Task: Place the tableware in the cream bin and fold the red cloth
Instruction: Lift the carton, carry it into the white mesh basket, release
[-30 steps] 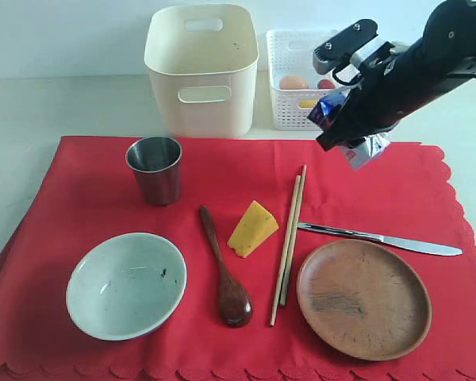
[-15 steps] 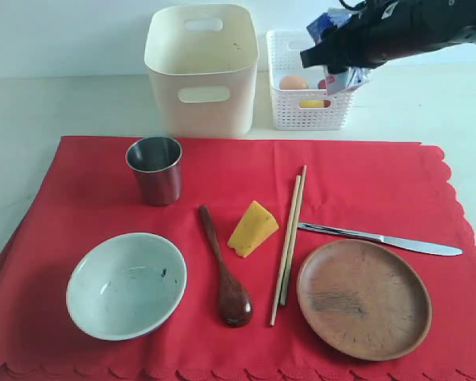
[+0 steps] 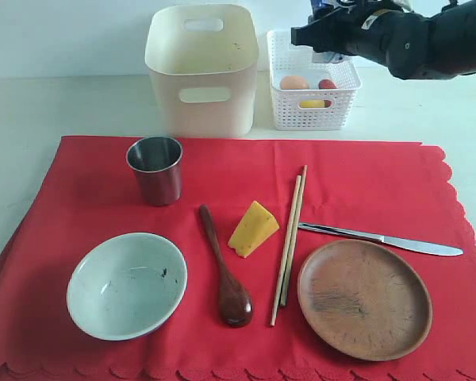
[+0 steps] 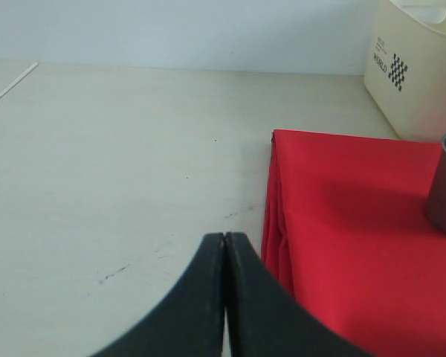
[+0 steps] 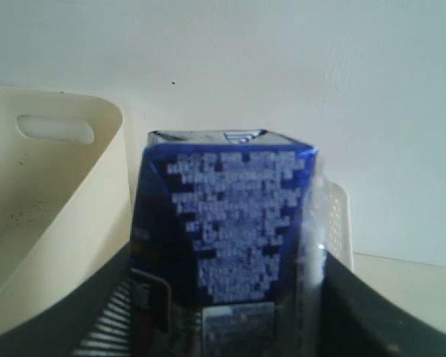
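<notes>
On the near part of the red cloth (image 3: 87, 190), which is spread flat over the table (image 3: 47, 103), a pale green-white bowl (image 3: 127, 284) is seen at the left and a round brown wooden plate (image 3: 363, 298) at the right. Between them a dark wooden spoon (image 3: 226, 274) and a pair of wooden chopsticks (image 3: 289, 234) are laid, with a yellow cheese wedge (image 3: 252, 228) lying between the two. A metal table knife (image 3: 381, 238) is set just beyond the plate, one end near the chopsticks. Farther back on the left a steel cup (image 3: 155, 169) is stood upright on the cloth.

The left gripper (image 4: 224, 242) is held over bare table just beside the cloth's side edge, its jaws pressed together with nothing between them.

Past the cloth's far edge the cream bin (image 3: 202, 67) is placed, and the white lattice basket (image 3: 279, 111) just beside it on the right, an egg (image 3: 293, 82) among its contents. Above that basket the right gripper (image 3: 327, 36) is held, clamped on a blue milk carton (image 5: 227, 230), a finger seen on each side of it.
</notes>
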Action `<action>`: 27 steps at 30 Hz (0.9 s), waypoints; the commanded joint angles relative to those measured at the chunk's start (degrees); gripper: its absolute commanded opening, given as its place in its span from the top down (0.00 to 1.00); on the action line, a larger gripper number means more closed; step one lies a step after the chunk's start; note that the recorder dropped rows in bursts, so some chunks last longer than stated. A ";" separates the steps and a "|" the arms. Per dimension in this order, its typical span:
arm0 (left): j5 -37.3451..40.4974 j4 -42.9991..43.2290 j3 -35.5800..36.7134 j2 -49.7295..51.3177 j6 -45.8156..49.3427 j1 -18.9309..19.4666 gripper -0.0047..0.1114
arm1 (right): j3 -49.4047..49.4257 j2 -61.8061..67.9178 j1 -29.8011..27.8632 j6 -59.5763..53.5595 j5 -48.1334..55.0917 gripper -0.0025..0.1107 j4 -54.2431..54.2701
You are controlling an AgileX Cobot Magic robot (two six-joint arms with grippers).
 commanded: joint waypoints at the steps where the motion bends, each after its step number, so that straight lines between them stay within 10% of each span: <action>1: -0.38 -0.30 -0.03 0.47 0.01 -0.07 0.95 | -5.59 3.87 -0.20 2.42 0.17 0.98 -0.04; 17: -0.38 -0.30 -0.03 0.47 0.01 -0.07 0.95 | -16.86 13.25 -0.20 3.71 11.14 0.96 2.73; 27: -0.38 -0.30 -0.03 0.47 0.01 -0.07 0.95 | -16.86 13.63 -0.20 3.60 10.86 0.55 2.73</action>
